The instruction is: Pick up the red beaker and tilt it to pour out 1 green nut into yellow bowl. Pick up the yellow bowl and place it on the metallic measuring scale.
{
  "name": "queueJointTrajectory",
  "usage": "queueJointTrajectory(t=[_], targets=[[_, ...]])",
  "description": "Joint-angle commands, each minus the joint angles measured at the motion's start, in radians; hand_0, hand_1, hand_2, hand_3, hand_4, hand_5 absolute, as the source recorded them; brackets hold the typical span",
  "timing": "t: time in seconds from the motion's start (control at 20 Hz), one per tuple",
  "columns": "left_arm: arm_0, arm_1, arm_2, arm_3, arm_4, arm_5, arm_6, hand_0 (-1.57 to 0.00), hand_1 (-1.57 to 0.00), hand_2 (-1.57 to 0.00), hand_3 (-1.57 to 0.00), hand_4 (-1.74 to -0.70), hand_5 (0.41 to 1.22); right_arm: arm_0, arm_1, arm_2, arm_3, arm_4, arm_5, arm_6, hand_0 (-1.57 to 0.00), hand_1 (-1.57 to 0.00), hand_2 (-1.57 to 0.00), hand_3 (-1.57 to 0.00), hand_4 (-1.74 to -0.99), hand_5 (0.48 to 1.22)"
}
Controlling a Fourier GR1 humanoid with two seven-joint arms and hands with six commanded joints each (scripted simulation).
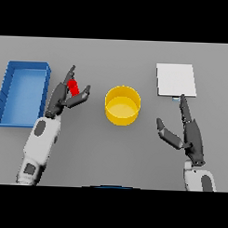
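Observation:
The red beaker (74, 87) stands on the table left of centre, mostly hidden between the thumb and fingers of my left hand (64, 96), which are still open on either side of it. The yellow bowl (122, 105) sits in the middle of the table, to the right of the beaker and apart from both hands. I see no nut in it. The metallic measuring scale (176, 80) lies flat at the back right. My right hand (191, 133) rests open to the right of the bowl, one straight finger reaching up to the scale's front edge.
A blue bin (6, 93) stands at the far left, just left of my left arm.

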Motion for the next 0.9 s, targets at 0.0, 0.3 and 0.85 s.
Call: queueJointTrajectory(t=[0.0, 0.3, 0.85], targets=[[-0.01, 0.0, 0.006, 0.023, 0.0, 0.002, -0.015, 0.0, 0.0, 0.0, 0.0, -1.34, 0.698, 0.0, -0.002, -0.001, 0.004, 0.001, -0.001, 0.0, 0.0, 0.0, 0.0, 0.0, -1.263, 0.64], [-0.055, -0.029, 0.051, 0.074, 0.026, 0.054, -0.023, -0.66, -0.7, -0.73, -0.72, -1.5, 0.941, 0.015, -0.002, 0.005, -0.014, 0.01, -0.003, -0.014, 0.0, 0.0, 0.0, 0.0, -1.255, 0.644], [-0.069, -0.047, 0.037, 0.059, 0.024, 0.084, -0.051, -1.49, -1.5, -1.5, -1.47, -1.64, 1.132, 0.014, 0.009, 0.006, -0.023, 0.003, -0.005, 0.004, 0.0, 0.0, 0.0, 0.0, -1.262, 0.646]])
